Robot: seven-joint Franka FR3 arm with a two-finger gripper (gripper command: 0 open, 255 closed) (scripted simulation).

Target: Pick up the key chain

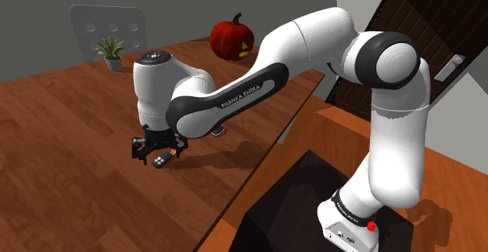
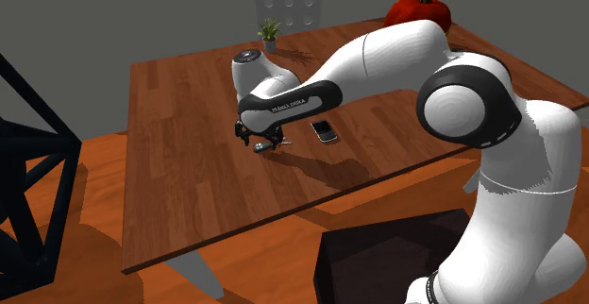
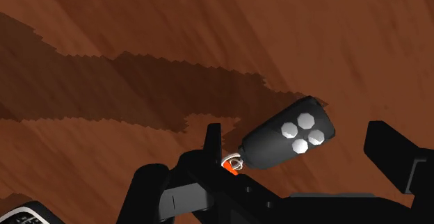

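Black fingers (image 3: 212, 146) of my claw (image 3: 296, 132) are standing apart closest to the wrist camera, so the claw is released and grasping nothing. The key chain (image 3: 288, 142) is lying flat on the brown wooden table (image 3: 104, 35) between those fingers. Its dark fob with four white buttons is sitting in the gap, clear of one finger. Its ring and orange tag are lying just beside the other finger, and I cannot tell whether they are touching it.

In the shoulder view my claw (image 1: 159, 150) is hanging low over the table at the frame's left centre, with the key chain (image 1: 160, 161) right under it. My white arm (image 1: 313, 47) is reaching over from the stand (image 1: 289, 203) at the lower right. A red pumpkin (image 1: 231, 37) is sitting at the top centre. A small potted plant (image 1: 112, 52) is standing at the upper left, before a grey chair (image 1: 105, 25).

In the second exterior view a small dark phone (image 2: 324, 131) is lying near my claw (image 2: 257, 140), toward the frame's right.
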